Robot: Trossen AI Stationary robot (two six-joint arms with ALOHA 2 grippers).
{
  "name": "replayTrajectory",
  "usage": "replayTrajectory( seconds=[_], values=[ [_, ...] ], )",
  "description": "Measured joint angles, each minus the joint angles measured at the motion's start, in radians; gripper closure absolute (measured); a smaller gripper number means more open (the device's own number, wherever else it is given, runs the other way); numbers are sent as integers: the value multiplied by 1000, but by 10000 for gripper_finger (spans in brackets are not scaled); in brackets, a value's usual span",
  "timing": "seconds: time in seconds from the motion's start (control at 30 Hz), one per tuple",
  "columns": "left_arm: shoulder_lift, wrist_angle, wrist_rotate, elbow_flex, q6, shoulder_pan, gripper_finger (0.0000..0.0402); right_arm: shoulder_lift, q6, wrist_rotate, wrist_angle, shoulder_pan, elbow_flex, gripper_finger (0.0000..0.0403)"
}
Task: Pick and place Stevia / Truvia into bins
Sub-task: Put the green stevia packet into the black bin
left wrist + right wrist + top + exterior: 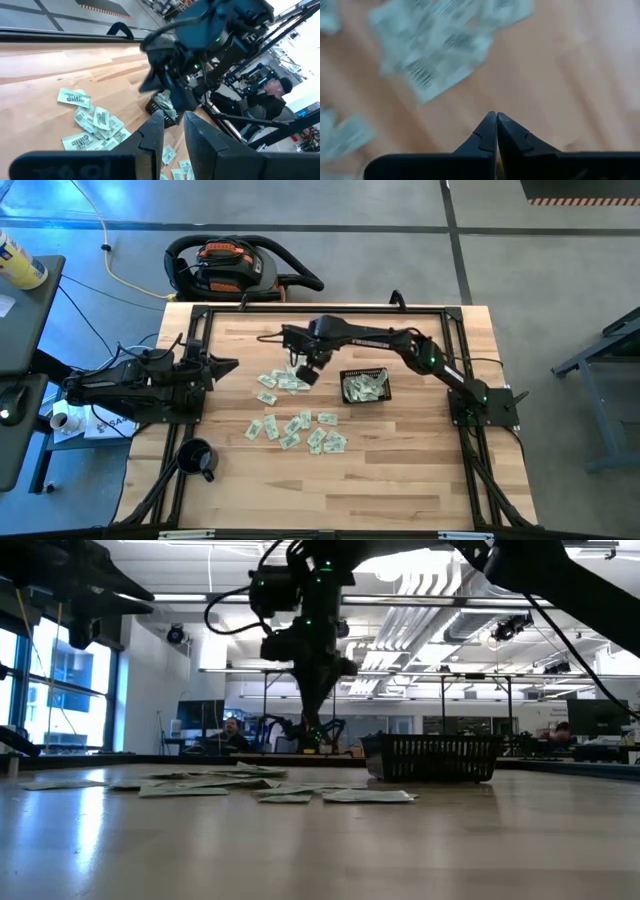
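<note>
Many pale green and white sachets lie flat on the wooden table in two loose groups, one behind (280,380) and one nearer the front edge (300,430); they also show in the low view (250,785), the left wrist view (95,120) and the right wrist view (430,50). The black mesh basket (365,385) (432,757) stands to their right with several sachets inside. My right gripper (308,375) (496,116) hangs shut and empty, pointing down just above the table beside the far group, left of the basket. My left gripper (225,365) (172,127) waits open at the table's left side.
A round black mug (197,458) stands near the front left corner. A black frame (300,308) runs along the table's edges. A vacuum cleaner (235,265) sits on the floor beyond the far edge. Bare wood (400,470) lies at the front right.
</note>
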Motion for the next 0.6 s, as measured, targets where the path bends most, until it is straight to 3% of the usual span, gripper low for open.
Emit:
replayTrajectory(
  seconds=[0.27,0.37,0.47,0.6],
  values=[
    [0,-5,27,0,13,0,291,-1,-114,-256,-108,141,-102,331],
    [0,-5,27,0,16,0,291,-4,-162,-249,-89,221,-121,285],
    [0,-6,27,0,17,0,291,-5,-218,-175,-13,291,-171,235],
    [0,-6,27,0,17,0,291,-5,-174,-149,108,297,-264,180]
  ],
)
